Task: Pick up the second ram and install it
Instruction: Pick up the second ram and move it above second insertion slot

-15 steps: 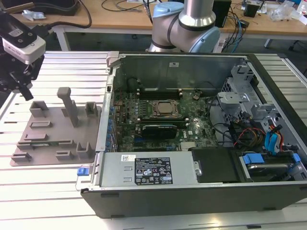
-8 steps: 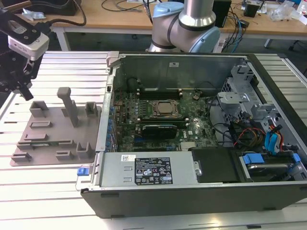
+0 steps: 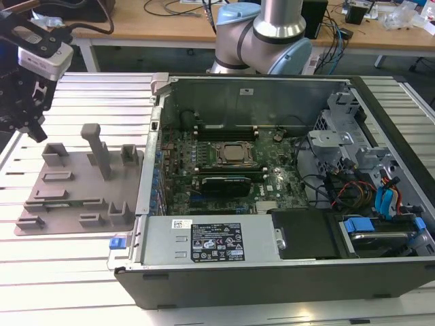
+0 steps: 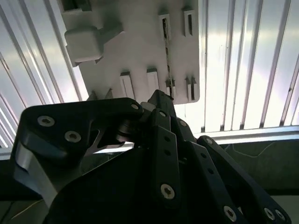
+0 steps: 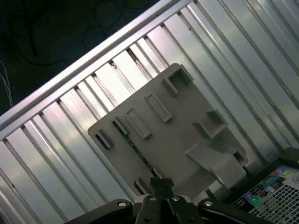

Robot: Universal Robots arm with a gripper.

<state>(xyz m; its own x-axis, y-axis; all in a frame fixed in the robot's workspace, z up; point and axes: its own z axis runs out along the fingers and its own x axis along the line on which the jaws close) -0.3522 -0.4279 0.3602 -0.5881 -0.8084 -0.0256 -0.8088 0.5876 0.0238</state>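
Observation:
The second ram is a thin dull-green strip lying on edge in a slot of the grey tray. In the second wrist view the ram runs between the small holders of the tray. My gripper hangs above the table at the exterior view's far left, just beyond the tray. In both wrist views its black fingers meet at one tip, and the gripper is above the ram's near end without touching it. The gripper is shut and holds nothing.
The open computer case stands on the ribbed aluminium table at the tray's right in the exterior view. Its motherboard has a CPU socket with long black slots on both sides. A tall upright peg rises from the tray.

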